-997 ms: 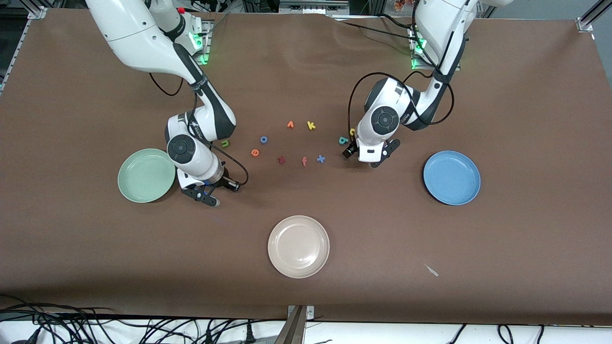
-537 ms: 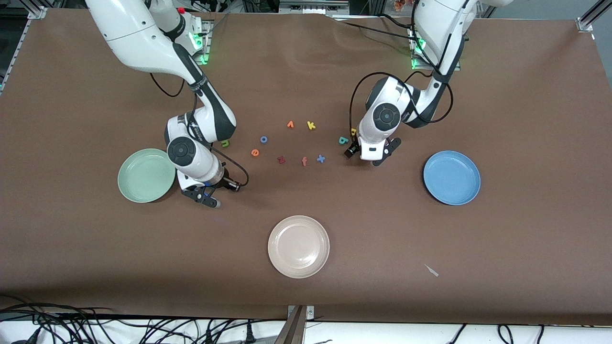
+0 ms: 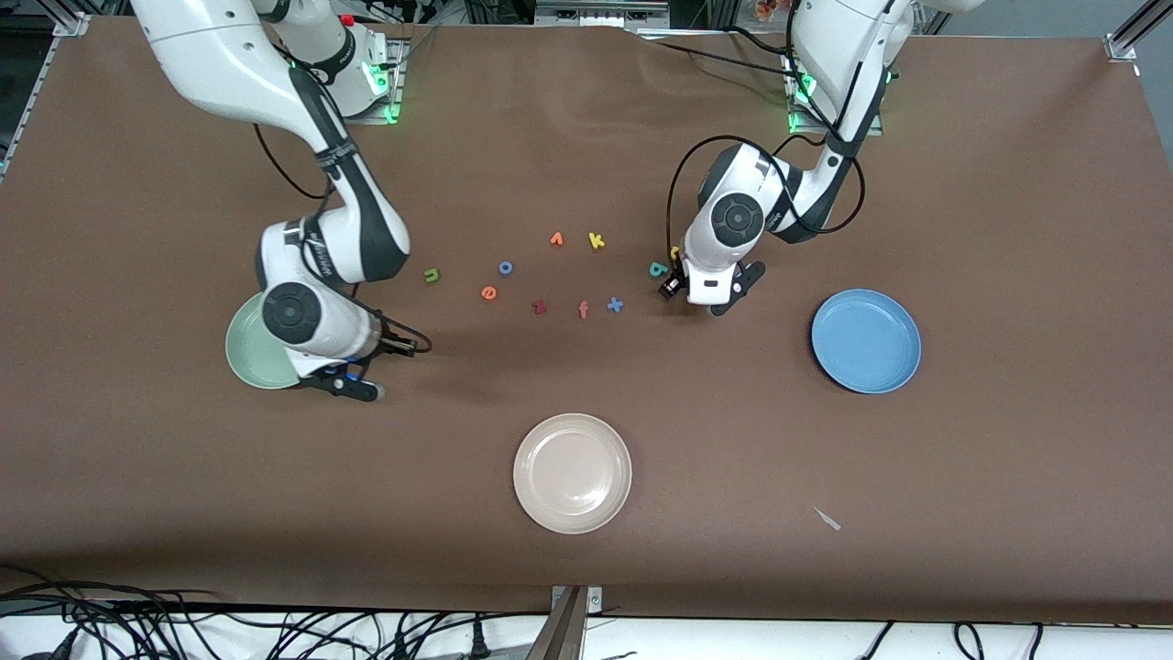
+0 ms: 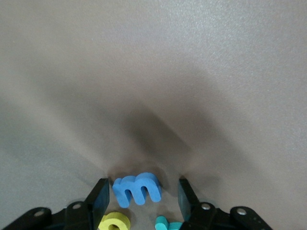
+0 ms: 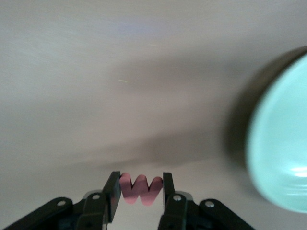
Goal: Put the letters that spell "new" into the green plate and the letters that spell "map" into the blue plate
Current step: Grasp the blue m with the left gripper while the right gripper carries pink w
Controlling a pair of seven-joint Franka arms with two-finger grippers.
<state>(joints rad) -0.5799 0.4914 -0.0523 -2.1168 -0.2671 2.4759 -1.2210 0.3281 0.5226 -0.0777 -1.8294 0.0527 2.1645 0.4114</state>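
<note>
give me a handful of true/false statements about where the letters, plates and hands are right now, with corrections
1. The right hand grips the pink "w". True.
2. The blue plate already holds a letter. False: it holds none.
3. The blue "m" sits on the table between the left hand's fingers. True; there is a gap on each side of it.
4. The orange "e" lies in the green plate. False: it lies on the table, near the blue "o".
5. The cream plate is the plate nearest the front camera. True.
6. The olive "n" is held by the left hand. False: it lies loose on the table.
</note>
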